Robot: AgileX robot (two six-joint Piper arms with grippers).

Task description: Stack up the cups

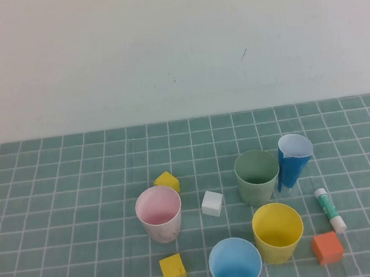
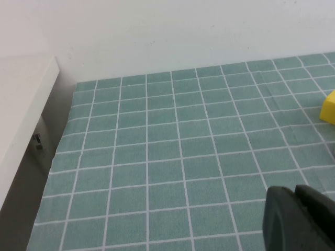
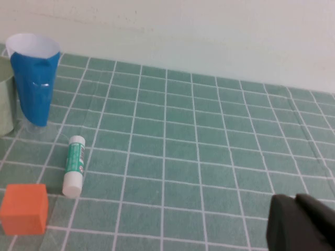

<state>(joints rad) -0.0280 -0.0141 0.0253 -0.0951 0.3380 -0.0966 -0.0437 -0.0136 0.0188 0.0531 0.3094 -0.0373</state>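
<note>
Nearest you, at the front edge of the checked green cloth [image 1: 58, 191], stands the light blue cup [image 1: 235, 265], upright and open-mouthed. Just beside it to the right is the yellow cup [image 1: 277, 232], also upright, close to the blue one, though you cannot tell whether they touch. Behind the yellow cup sits the sage green cup [image 1: 257, 176], and pressed against its right side is a narrower dark-blue cup [image 1: 294, 160] with a white inside. The pink cup [image 1: 159, 213] stands apart on the left. None of the four wide cups is stacked.

Small blocks lie scattered among them: a yellow cube [image 1: 173, 271] in front of the pink cup, another yellow block [image 1: 167, 181] behind it, a white cube [image 1: 212, 203] between the pink and green cups, and an orange cube [image 1: 327, 247] to the right of the yellow cup. A green-and-white glue stick [image 1: 329, 210] lies flat behind the orange cube.

Your left gripper [image 2: 303, 219] shows only in its own wrist view, fingers pressed together over bare cloth, holding nothing. Your right gripper [image 3: 303, 226] is likewise closed and empty, hanging over cloth well to the right of the glue stick.
</note>
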